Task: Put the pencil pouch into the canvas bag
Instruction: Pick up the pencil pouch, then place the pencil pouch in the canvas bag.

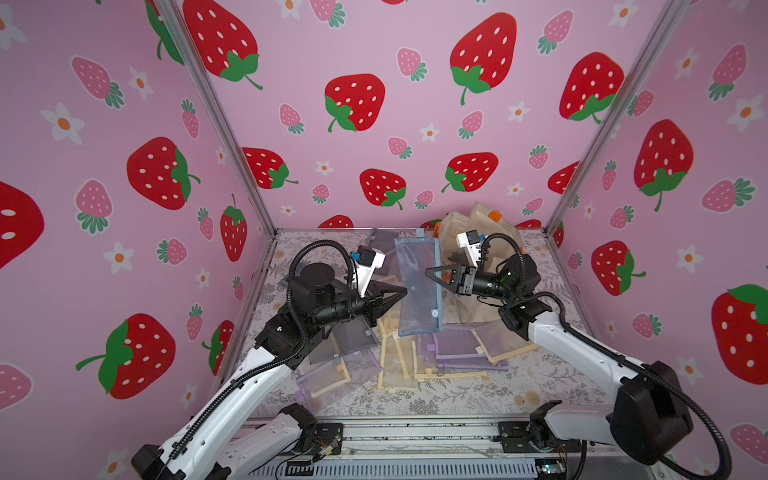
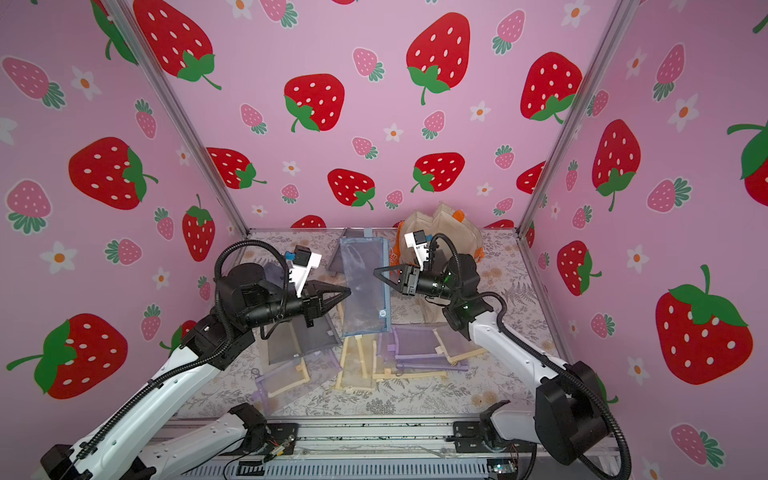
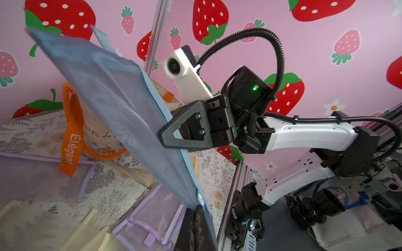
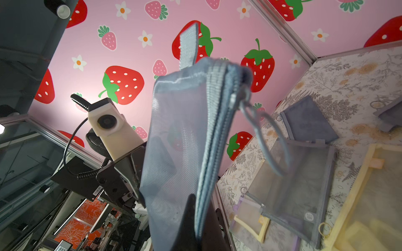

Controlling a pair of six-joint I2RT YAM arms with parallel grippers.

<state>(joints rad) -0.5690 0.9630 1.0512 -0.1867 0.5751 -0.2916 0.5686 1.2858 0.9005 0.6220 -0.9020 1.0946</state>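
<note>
A blue mesh pencil pouch [image 1: 417, 286] [image 2: 365, 286] hangs upright in the air over the middle of the table, held from both sides. My left gripper [image 1: 404, 291] [image 3: 196, 208] is shut on its plain long edge about halfway down. My right gripper [image 1: 429, 272] [image 4: 201, 202] is shut on the zipper edge, seen in the left wrist view as a black triangle pinching the blue tape. The cream canvas bag [image 1: 465, 224] [image 2: 440, 226] with orange straps [image 3: 71, 139] slumps at the back right, behind the right wrist. Its mouth is hidden from me.
Several other mesh pouches lie scattered on the floral table [image 1: 478, 395] under and in front of the held one: purple [image 1: 457, 345], yellow [image 1: 399, 361] and grey [image 1: 349, 336]. Strawberry-print walls close in the left, back and right sides.
</note>
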